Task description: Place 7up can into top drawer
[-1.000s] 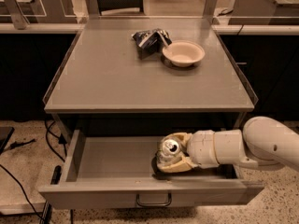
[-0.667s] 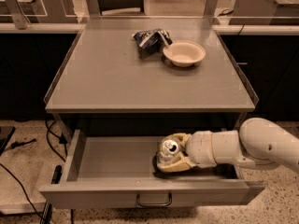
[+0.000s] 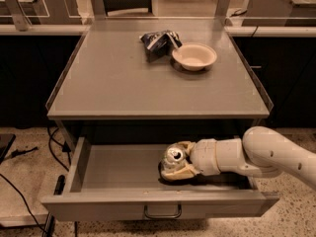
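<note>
The top drawer [image 3: 113, 179] is pulled open below the grey table, its curved handle [image 3: 162, 214] centred on the front panel. The 7up can [image 3: 174, 157], silver top toward the camera, is held tilted inside the drawer at middle right, on or just above the floor. My gripper [image 3: 177, 161] reaches in from the right on a white arm [image 3: 266, 154]. Its cream fingers [image 3: 180, 171] are closed around the can's sides.
On the table top [image 3: 123, 78] a cream bowl [image 3: 194, 56] sits at the back right, with a crumpled dark foil bag [image 3: 157, 42] just left of it. Cables [image 3: 29, 181] lie on the speckled floor to the left. The drawer's left half is bare.
The arm has shifted very slightly; the can and gripper have moved slightly left and down inside the drawer.
</note>
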### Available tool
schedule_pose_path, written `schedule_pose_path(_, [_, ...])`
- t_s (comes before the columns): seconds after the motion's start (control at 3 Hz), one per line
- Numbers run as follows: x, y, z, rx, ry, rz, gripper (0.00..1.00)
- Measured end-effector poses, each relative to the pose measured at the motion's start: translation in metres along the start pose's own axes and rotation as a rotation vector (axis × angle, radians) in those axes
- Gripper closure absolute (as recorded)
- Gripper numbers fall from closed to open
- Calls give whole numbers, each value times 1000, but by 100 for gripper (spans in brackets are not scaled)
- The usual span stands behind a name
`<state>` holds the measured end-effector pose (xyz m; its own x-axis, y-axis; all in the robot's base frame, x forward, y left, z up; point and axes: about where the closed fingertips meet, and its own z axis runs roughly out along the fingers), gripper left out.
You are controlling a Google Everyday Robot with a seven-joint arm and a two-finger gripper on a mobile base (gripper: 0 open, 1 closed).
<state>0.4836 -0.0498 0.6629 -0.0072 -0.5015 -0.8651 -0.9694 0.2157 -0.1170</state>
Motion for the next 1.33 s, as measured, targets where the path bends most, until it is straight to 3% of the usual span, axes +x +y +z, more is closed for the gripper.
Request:
schedule_pose_path(0.67, [14, -5, 19, -8, -2, 37, 100])
schedule_pose_path(1.33, [13, -6, 19, -12, 7, 50, 97])
